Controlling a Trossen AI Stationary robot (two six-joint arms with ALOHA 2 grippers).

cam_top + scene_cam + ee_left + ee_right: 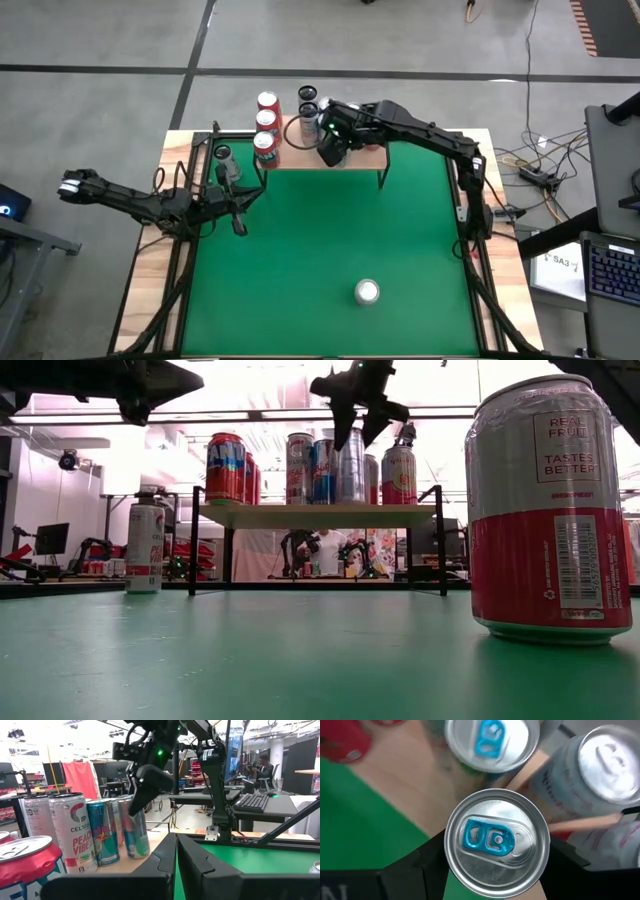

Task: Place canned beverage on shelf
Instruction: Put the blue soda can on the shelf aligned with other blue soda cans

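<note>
From above, the right claw [331, 140] sits over the shelf [366, 158] at the far edge of the green tabletop [320, 240], hiding whatever it holds. The left claw [238, 205] hangs beside the shelf's left end, near a lone can [223, 154]. Three red cans [267, 125] line the shelf's left end; another can [367, 292] stands alone near the front.

At tabletop level, a red-and-silver can [552, 510] fills the right side, just inside the frame edge. The right claw [357, 405] hangs above the shelf's row of cans.

The left wrist view shows its own fingers pressed together.

The right wrist view looks straight down on a blue-tabbed can [495, 840] between spread dark fingers [415, 865]; whether they pinch it I cannot tell.
</note>
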